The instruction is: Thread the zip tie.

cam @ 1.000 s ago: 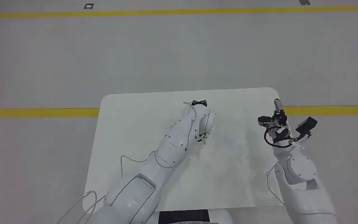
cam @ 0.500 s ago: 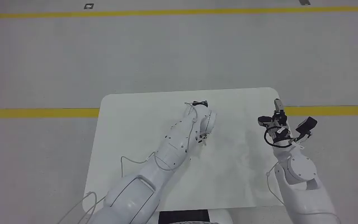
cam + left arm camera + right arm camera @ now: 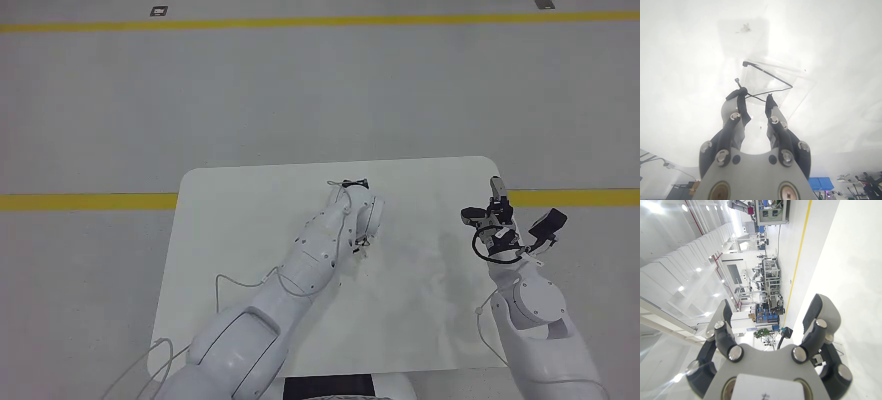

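A thin black zip tie, bent into a sharp-cornered loop, lies over a clear plastic stand on the white table. Its square head is at the far end. My left gripper is open right at the tie. One strand crosses the gap between the black fingertips and touches one of them. From above, the left arm stretches to mid-table, with dark hardware at its end. My right gripper is open and empty, raised at the table's right edge.
The white table has rounded corners and open floor all round. A yellow floor line runs past both sides. The right wrist view looks out across a hall with machines and racks.
The left wrist has turned slightly. The right arm has kept still.
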Action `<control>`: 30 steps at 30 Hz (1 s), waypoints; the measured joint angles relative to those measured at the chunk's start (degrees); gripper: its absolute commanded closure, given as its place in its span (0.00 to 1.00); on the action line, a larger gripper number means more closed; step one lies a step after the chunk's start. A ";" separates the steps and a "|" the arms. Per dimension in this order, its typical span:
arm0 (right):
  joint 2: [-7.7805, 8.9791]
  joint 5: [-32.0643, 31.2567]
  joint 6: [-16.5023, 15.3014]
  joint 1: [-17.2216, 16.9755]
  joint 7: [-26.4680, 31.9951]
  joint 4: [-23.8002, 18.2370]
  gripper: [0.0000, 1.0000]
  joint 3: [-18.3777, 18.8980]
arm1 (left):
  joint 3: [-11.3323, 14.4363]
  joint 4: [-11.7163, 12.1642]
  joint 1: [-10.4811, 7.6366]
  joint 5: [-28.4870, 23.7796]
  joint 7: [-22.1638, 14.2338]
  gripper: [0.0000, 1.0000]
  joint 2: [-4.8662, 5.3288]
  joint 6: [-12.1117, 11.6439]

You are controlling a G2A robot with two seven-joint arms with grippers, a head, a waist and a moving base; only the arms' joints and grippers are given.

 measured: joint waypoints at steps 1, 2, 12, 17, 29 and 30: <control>0.00 0.00 0.00 0.00 0.00 0.00 0.00 0.00 | 0.05 0.27 -0.14 -0.14 0.23 0.74 -0.05 0.00; 0.00 0.00 0.00 0.00 0.00 0.00 0.00 0.00 | 0.12 0.61 -0.32 -0.35 0.55 0.74 -0.12 0.00; 0.00 0.00 0.00 0.00 0.00 0.00 0.00 0.00 | 0.79 3.69 -1.88 -1.72 2.19 0.76 -0.59 0.00; 0.00 0.00 0.00 0.00 0.00 0.00 0.00 0.00 | 0.85 4.10 -2.19 -2.51 3.89 0.78 -0.70 0.00; 0.00 0.00 0.00 0.00 0.00 0.00 0.00 0.00 | 2.20 1.67 -0.88 -3.33 4.52 0.78 -0.22 0.00; 0.00 0.00 0.00 0.00 0.00 0.00 0.00 0.00 | 2.38 1.47 -0.81 -3.27 4.13 0.78 -0.18 0.00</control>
